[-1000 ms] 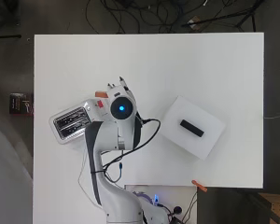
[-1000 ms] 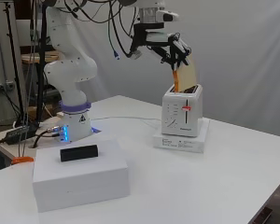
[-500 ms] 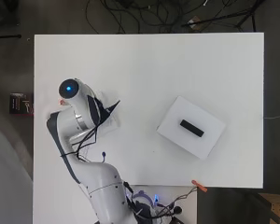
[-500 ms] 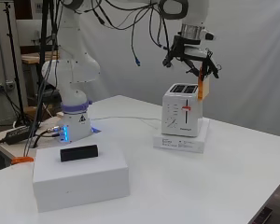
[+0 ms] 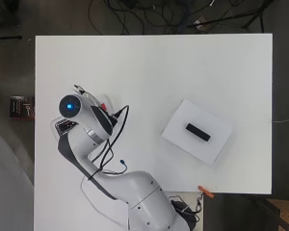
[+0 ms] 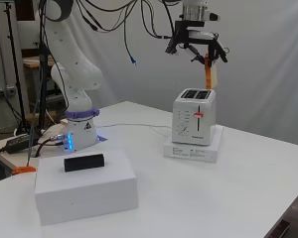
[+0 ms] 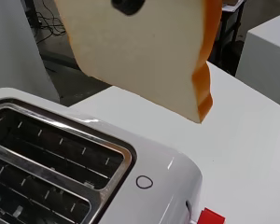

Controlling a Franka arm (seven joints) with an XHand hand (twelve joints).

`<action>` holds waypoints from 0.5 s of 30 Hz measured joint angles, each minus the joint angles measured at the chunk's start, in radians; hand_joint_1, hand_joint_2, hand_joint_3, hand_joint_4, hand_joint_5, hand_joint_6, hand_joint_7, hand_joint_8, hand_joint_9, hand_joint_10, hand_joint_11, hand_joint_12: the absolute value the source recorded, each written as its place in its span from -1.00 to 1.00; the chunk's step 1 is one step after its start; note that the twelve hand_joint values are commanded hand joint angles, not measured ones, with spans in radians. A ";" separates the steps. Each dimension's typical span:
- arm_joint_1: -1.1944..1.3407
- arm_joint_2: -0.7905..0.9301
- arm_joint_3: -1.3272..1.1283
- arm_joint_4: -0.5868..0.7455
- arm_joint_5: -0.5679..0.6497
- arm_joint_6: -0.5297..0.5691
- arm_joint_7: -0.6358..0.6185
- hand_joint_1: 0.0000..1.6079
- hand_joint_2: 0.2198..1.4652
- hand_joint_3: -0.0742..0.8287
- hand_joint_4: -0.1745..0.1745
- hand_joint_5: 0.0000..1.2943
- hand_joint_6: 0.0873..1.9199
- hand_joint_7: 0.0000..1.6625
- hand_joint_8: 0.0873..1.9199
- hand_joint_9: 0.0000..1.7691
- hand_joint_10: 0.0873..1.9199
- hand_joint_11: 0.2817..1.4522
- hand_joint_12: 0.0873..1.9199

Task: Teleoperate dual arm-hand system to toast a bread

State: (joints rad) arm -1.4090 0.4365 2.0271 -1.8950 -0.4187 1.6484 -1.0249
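In the side view the hand [image 6: 195, 41] is held high above the toaster, its fingers shut on the top of a slice of bread [image 6: 210, 74]. The slice hangs upright, with its lower edge just above the toaster's right end. The white two-slot toaster [image 6: 193, 117] stands on a flat white box [image 6: 192, 149], and its red lever [image 6: 199, 115] is up. Seen from the wrist, the slice [image 7: 140, 51] hangs past the end of the empty slots [image 7: 51, 158], with a dark fingertip [image 7: 128, 5] on it. From overhead the arm hides the hand, and only a corner of the toaster [image 5: 62, 126] shows.
A larger white box [image 5: 216, 142] with a black block [image 5: 198, 132] on top sits right of the arm, nearest the side camera [image 6: 84, 191]. An orange clamp [image 5: 207, 192] grips the table's near edge. Cables run by the arm's base [image 6: 79, 136].
The arm has swung over the toaster. The hand has carried the slice from above the slots to beyond the toaster's right end, then lifted it a little and turned it upright.
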 joint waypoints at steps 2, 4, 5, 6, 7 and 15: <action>0.004 -0.006 -0.031 -0.006 0.003 0.005 0.010 0.55 0.47 -0.84 -1.00 0.20 0.17 0.37 -0.17 0.61 -1.00 -0.14 -1.00; 0.019 -0.019 -0.064 -0.007 0.019 0.006 0.003 0.56 0.45 -0.84 -1.00 0.23 0.14 0.40 -0.20 0.63 -1.00 -0.09 -1.00; 0.031 -0.027 -0.085 -0.005 0.029 0.008 -0.010 0.56 0.45 -0.84 -1.00 0.23 0.13 0.40 -0.20 0.65 -1.00 -0.07 -1.00; 0.045 -0.035 -0.105 -0.002 0.038 0.010 -0.026 0.56 0.45 -0.84 -1.00 0.24 0.12 0.40 -0.20 0.66 -1.00 -0.05 -1.00; 0.057 -0.041 -0.122 -0.003 0.044 0.014 -0.039 0.56 0.45 -0.84 -1.00 0.24 0.11 0.40 -0.20 0.66 -1.00 -0.04 -1.00; 0.055 -0.032 -0.063 -0.025 0.024 0.042 -0.050 0.55 0.48 -0.83 -1.00 0.17 0.18 0.35 -0.13 0.64 -1.00 -0.04 -1.00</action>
State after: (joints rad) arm -1.3539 0.4042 1.9646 -1.9197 -0.3949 1.6906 -1.0747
